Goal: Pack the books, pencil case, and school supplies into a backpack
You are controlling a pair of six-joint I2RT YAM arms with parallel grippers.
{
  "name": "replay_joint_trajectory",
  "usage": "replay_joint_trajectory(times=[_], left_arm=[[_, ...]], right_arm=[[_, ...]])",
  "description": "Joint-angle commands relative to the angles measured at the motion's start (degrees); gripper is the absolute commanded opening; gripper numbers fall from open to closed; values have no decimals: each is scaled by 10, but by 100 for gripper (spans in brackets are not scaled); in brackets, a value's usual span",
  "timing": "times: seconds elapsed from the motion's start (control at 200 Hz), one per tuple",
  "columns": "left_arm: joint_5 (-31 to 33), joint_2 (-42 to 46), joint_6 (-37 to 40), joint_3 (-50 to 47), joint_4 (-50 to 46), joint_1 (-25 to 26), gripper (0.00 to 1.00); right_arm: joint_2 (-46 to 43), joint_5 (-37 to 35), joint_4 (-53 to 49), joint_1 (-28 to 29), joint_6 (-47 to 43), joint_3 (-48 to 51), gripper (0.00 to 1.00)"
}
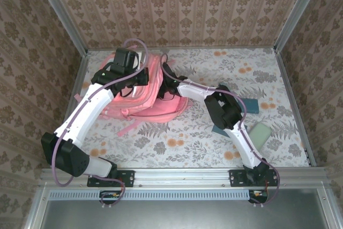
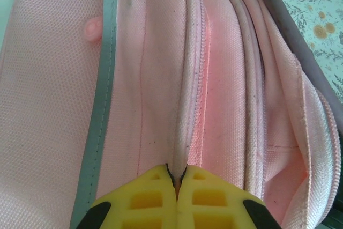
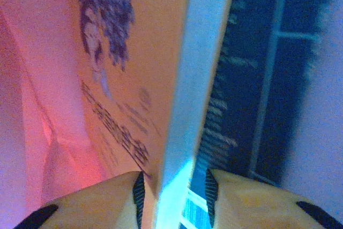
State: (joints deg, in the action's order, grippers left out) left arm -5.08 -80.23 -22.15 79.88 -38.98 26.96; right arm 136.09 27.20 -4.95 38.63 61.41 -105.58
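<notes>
While left tool (image 2: 177,178) tight on backpack seam (image 2: 185,105), right tool (image 3: 174,186) open at yellow book (image 3: 155,52).

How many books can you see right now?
2. A yellow-orange paperback with a blue-haired figure and a dark navy book with pale print stand side by side at the right fingers, inside the big pink fabric backpack. More books may be hidden.

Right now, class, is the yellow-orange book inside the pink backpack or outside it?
Inside, at least partly: pink fabric of the backpack flanks the yellow-orange book, its edge between the right gripper's open fingers beside a navy book.
</notes>
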Motion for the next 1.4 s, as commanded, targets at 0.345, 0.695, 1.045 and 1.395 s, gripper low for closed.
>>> replay_joint_trajectory(times=[0.345, 0.695, 1.045, 1.395], left_arm=[[-21, 21, 7, -79, 56, 1, 0], [-34, 16, -5, -134, 95, 23, 37], [-19, -22, -29, -114, 125, 88, 62], [-22, -49, -46, -106, 137, 113, 62]], right_arm=[[-308, -67, -35, -63, -100, 281, 48], [-560, -196, -163, -183, -193, 531, 60], [-698, -261, -251, -266, -219, 677, 71], [-625, -187, -131, -237, -162, 734, 71]])
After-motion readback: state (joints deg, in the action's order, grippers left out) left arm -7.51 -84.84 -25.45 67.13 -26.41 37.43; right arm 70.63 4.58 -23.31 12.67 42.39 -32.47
